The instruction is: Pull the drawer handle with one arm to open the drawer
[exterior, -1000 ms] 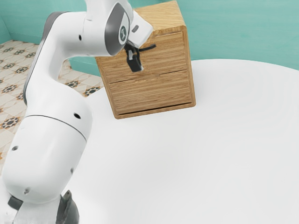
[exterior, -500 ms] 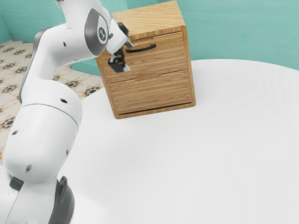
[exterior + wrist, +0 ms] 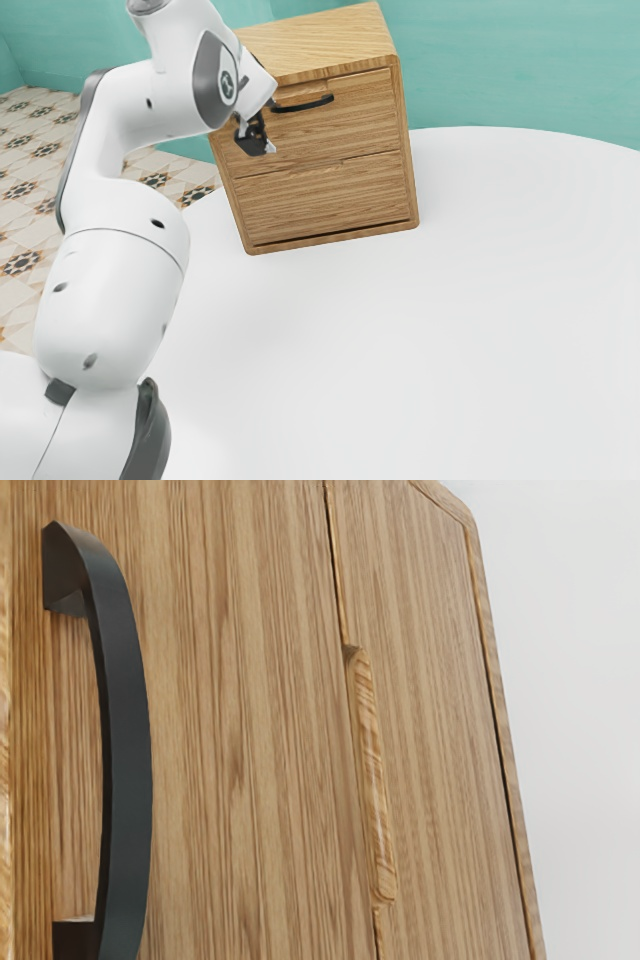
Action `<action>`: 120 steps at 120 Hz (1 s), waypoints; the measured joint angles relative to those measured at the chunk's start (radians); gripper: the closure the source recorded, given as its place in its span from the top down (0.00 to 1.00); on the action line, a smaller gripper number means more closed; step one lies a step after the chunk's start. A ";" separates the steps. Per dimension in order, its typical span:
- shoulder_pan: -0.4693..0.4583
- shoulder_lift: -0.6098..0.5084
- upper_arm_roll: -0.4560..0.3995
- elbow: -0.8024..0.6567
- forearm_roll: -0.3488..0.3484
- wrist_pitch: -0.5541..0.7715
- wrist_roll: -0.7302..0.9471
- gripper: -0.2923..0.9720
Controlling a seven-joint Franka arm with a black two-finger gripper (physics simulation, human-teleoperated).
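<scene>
A wooden cabinet (image 3: 330, 150) with two drawers stands at the back of the white table. The top drawer (image 3: 340, 120) carries a curved black handle (image 3: 303, 102) and its front sits flush with the cabinet. My black gripper (image 3: 251, 137) hovers in front of the top drawer's front, near the cabinet's edge on the exterior view's left, just below and beside the handle's end. It holds nothing that I can see. In the wrist view the black handle (image 3: 120, 750) is close, standing clear of the wood, with a slim wooden grip (image 3: 370, 780) on the lower drawer beside it.
The round white table (image 3: 450, 330) spreads wide in front of the cabinet. My white arm (image 3: 120, 250) rises along the exterior view's left. A patterned tile floor (image 3: 30, 140) and a teal wall (image 3: 520, 60) lie behind.
My hand has moved toward the exterior view's left, from the handle's middle to just below its left end. The drawer front has not moved.
</scene>
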 joint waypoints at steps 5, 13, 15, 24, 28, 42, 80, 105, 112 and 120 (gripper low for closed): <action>0.000 0.001 0.001 0.015 0.000 -0.003 -0.018 0.70; 0.001 0.013 0.004 0.037 -0.001 -0.008 -0.047 0.70; 0.002 0.021 0.008 0.047 -0.002 -0.010 -0.054 0.70; 0.012 0.061 0.037 0.089 -0.024 -0.023 -0.085 0.70; 0.014 0.072 0.048 0.099 -0.038 -0.029 -0.098 0.70; 0.043 0.090 0.054 0.129 -0.069 -0.045 -0.142 0.70; 0.071 0.094 0.009 0.171 -0.083 -0.047 -0.226 0.71; 0.069 0.089 -0.003 0.213 -0.085 -0.045 -0.262 0.71; 0.069 0.088 -0.004 0.228 -0.086 -0.045 -0.272 0.71; 0.069 0.088 -0.009 0.242 -0.088 -0.044 -0.282 0.71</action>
